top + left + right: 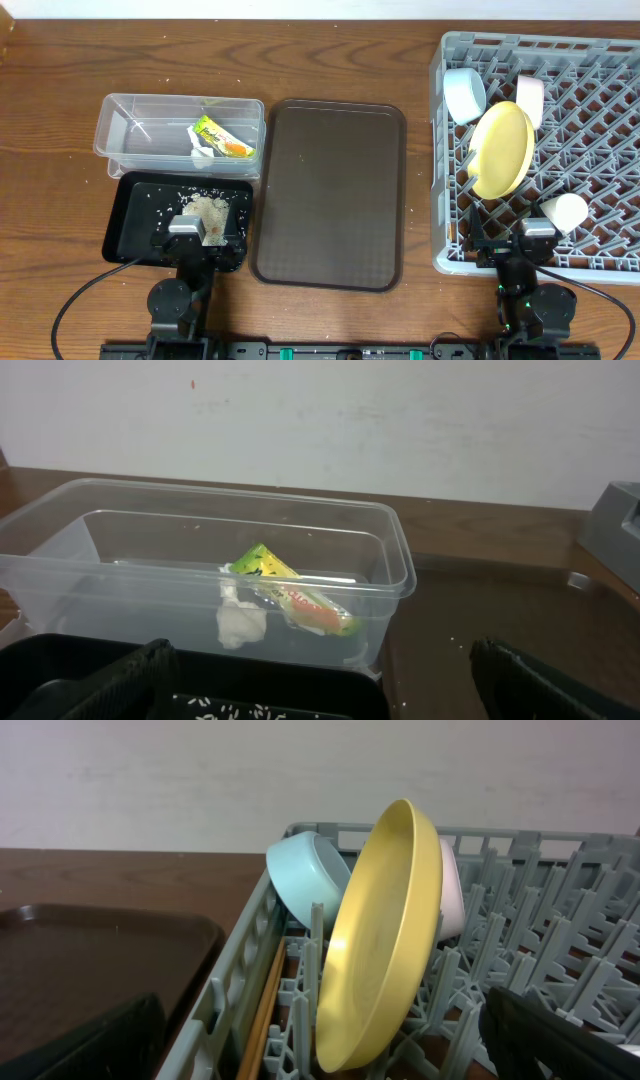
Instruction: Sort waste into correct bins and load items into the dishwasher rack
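Yellow plate (385,935) stands on edge in the grey rack (225,995) at the right edge of the counter (60,60); left pincer (322,688) and right pincer (325,1050) gape empty.

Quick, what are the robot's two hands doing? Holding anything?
Left gripper: open, holding nothing.
Right gripper: open, holding nothing.

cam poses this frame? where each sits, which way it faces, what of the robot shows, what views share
Overhead: above the table, looking straight down; left arm and right arm at the bottom edge.
Left wrist: low over the black tray, facing the clear tub; own open jaws at bottom corners.
Right wrist: low at the near edge of the grey rack, facing the yellow plate; own open jaws at bottom corners.
Shared: brown tray in all three.
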